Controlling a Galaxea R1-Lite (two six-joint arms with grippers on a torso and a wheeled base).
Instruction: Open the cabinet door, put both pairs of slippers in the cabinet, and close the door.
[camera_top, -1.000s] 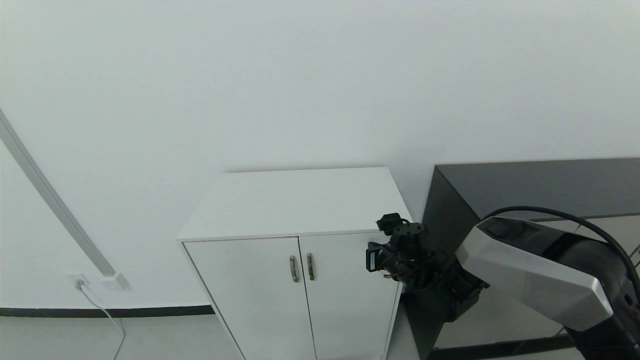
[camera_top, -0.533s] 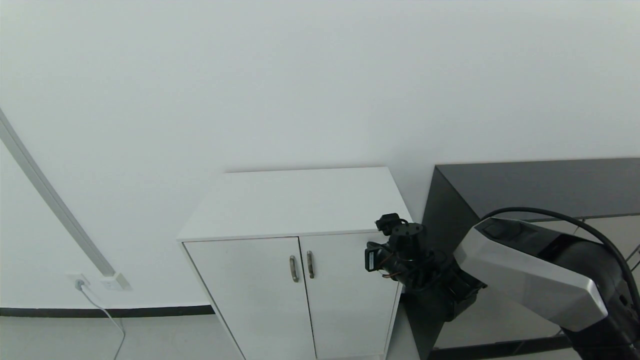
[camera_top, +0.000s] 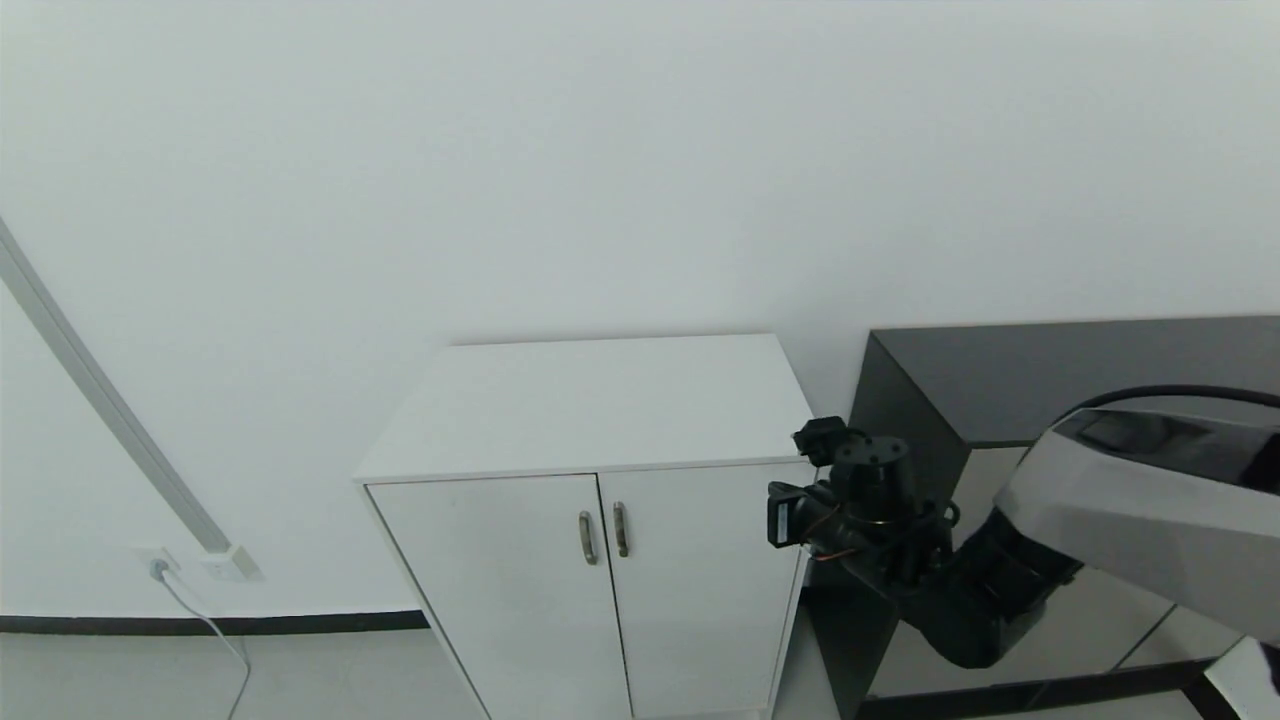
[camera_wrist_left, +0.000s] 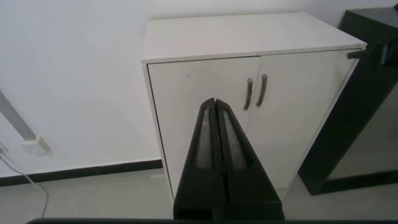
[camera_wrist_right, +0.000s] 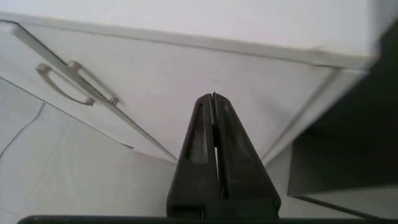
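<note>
Fingers (camera_wrist_left: 204, 140) of left gripper (camera_wrist_left: 214, 102) and right gripper (camera_wrist_right: 213, 98) were pictured shut, empty, facing the white two-door cabinet (camera_top: 590, 410), judged stiff and best pulled by its curved metal handles (camera_top: 620, 531).

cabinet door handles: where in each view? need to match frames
Head view: handles low, mid-frame, on the white cabinet front.
Left wrist view: handles next to the left gripper tip.
Right wrist view: handles slanted, well aside of the right gripper.
Shared landmark: black cabinet beside it.
</note>
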